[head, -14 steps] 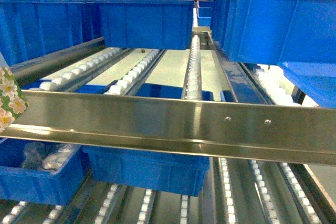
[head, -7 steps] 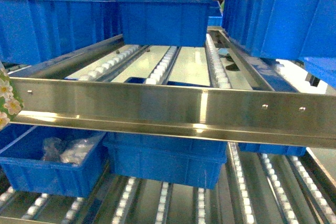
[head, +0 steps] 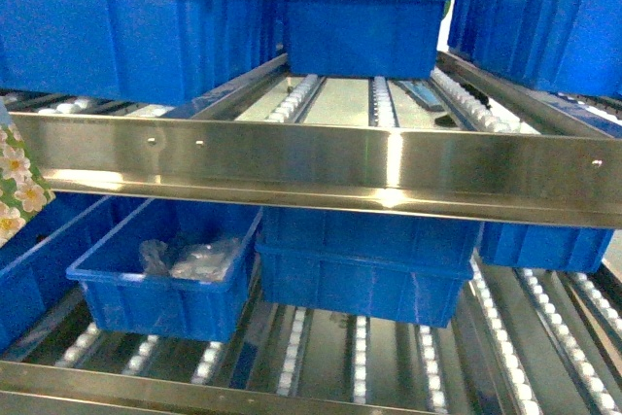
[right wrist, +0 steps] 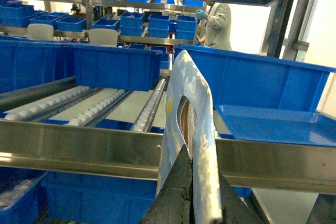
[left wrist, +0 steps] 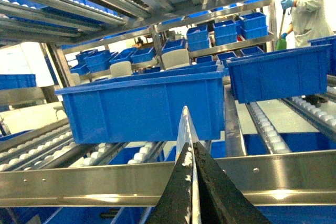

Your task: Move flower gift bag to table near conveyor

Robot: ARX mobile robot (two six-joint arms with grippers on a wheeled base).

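Ahead, the steel conveyor (head: 321,167) loaded with blue bins (head: 131,31). Flower gift bag (right wrist: 189,145) upright before its rail, edge at head view's left. Left gripper (left wrist: 191,182) and right gripper (right wrist: 190,192) both pinched onto it.

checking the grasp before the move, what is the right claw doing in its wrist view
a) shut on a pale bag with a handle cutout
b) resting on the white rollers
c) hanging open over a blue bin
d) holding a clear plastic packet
a: in the right wrist view the right claw is pinched shut on the flower gift bag, whose pale panel with an oval handle cutout stands up between the dark fingers, in front of the conveyor rail.
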